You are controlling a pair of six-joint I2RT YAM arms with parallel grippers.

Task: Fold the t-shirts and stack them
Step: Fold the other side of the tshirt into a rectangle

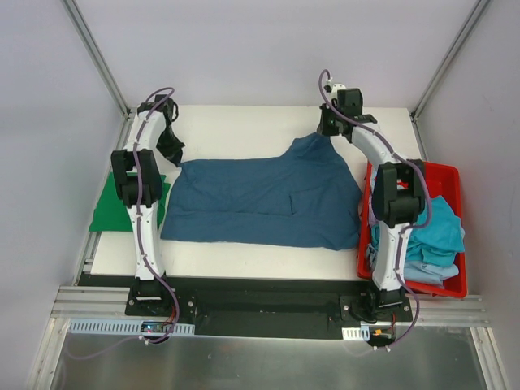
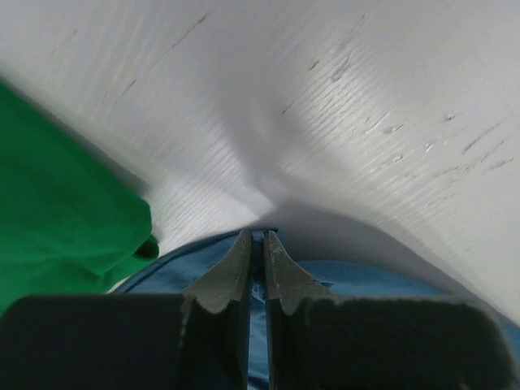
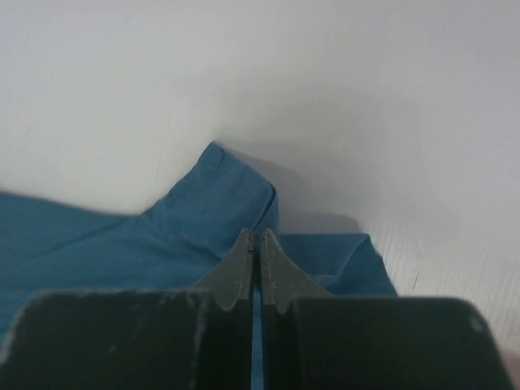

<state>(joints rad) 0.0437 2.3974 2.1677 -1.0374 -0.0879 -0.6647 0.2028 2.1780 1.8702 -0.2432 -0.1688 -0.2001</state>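
Observation:
A dark teal-blue t-shirt (image 1: pixel 260 199) lies spread on the white table. My left gripper (image 1: pixel 172 153) is shut on its far left corner, and blue cloth shows between the jaws in the left wrist view (image 2: pixel 257 237). My right gripper (image 1: pixel 328 128) is shut on the shirt's far right corner and holds it raised; the cloth (image 3: pixel 219 203) shows between and past the tips in the right wrist view (image 3: pixel 254 234). A folded bright green t-shirt (image 1: pixel 114 203) lies at the table's left edge and also shows in the left wrist view (image 2: pixel 57 203). Teal and light blue t-shirts (image 1: pixel 431 236) are piled in the bin.
A red plastic bin (image 1: pixel 453 175) stands at the table's right edge, beside the right arm. Grey walls and metal frame posts enclose the table at the back and sides. The white table (image 1: pixel 236 130) shows bare behind the shirt.

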